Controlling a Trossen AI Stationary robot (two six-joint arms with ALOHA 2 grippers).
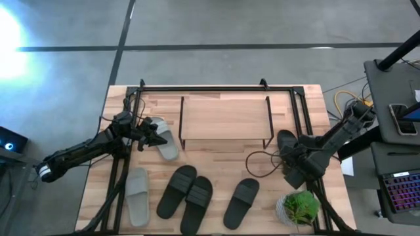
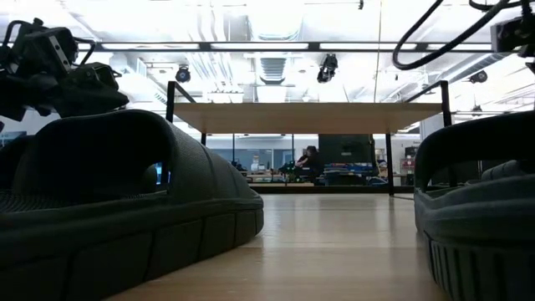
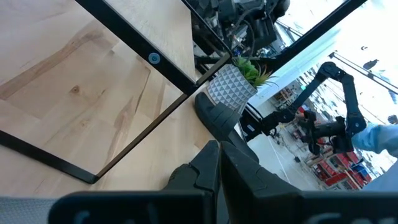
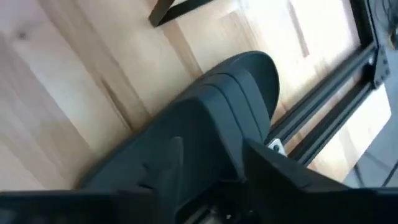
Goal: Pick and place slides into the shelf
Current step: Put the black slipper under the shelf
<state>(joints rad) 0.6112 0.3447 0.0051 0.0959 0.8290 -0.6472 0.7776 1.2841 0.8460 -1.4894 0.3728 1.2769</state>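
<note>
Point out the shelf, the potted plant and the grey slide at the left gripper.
shelf (image 1: 224, 117): high view, bare middle of its wood top board.
potted plant (image 1: 300, 206): high view, green leaves.
grey slide (image 1: 167, 144): high view, sole near the left gripper (image 1: 156, 136).

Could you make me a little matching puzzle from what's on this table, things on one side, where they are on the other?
Things:
1. shelf
2. potted plant
3. grey slide at the left gripper
4. black slide by the right gripper

Places:
A. table's near right corner
B. just left of the shelf
C. just right of the shelf
D. middle of the table's far side

Pairs: 1-D, 2-A, 3-B, 4-C
</note>
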